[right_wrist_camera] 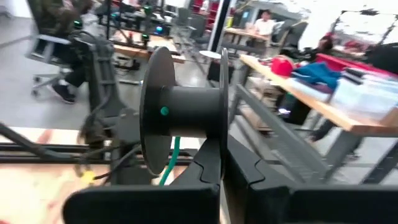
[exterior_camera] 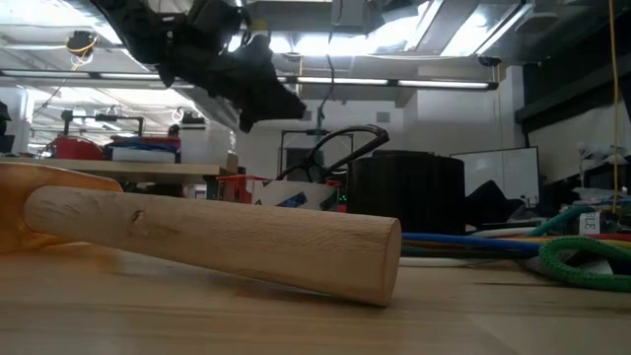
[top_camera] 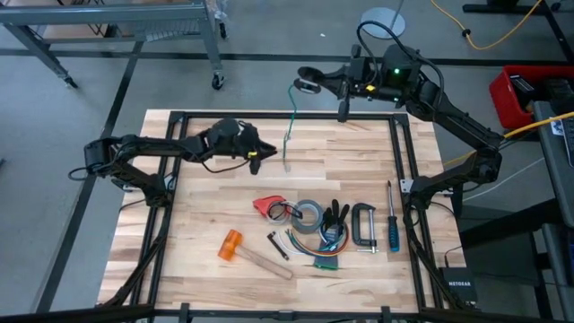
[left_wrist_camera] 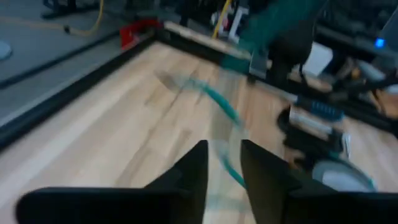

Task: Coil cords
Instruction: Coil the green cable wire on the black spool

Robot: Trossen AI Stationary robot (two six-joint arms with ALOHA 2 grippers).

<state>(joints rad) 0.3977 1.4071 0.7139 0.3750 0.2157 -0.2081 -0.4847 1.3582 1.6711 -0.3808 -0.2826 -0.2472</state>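
Note:
A thin green cord (top_camera: 290, 126) hangs from a black spool (top_camera: 307, 85) above the table's far edge, and its lower end (top_camera: 285, 166) hangs in the air above the wood. My right gripper (top_camera: 325, 82) is shut on the spool (right_wrist_camera: 186, 112). My left gripper (top_camera: 260, 157) hovers just left of the cord's lower end, fingers apart. In the left wrist view the blurred cord (left_wrist_camera: 227, 115) runs into the gap of that gripper (left_wrist_camera: 224, 152). My right gripper pinches one flange of the spool (right_wrist_camera: 222, 134) at its rim between its two fingers. The fingers come level from the table's right. The spool is lifted clear, its axle level, and the cord (right_wrist_camera: 169, 165) hangs slack from the core. Whether my left gripper touches the cord, I cannot tell.
Tools lie in the table's near half: an orange-headed hammer (top_camera: 242, 249), a red tool (top_camera: 267, 206), a tape roll (top_camera: 309, 215), a clamp (top_camera: 363, 224), a screwdriver (top_camera: 392, 220) and coloured wires (top_camera: 323, 258). The hammer's handle (exterior_camera: 217, 237) fills the low view.

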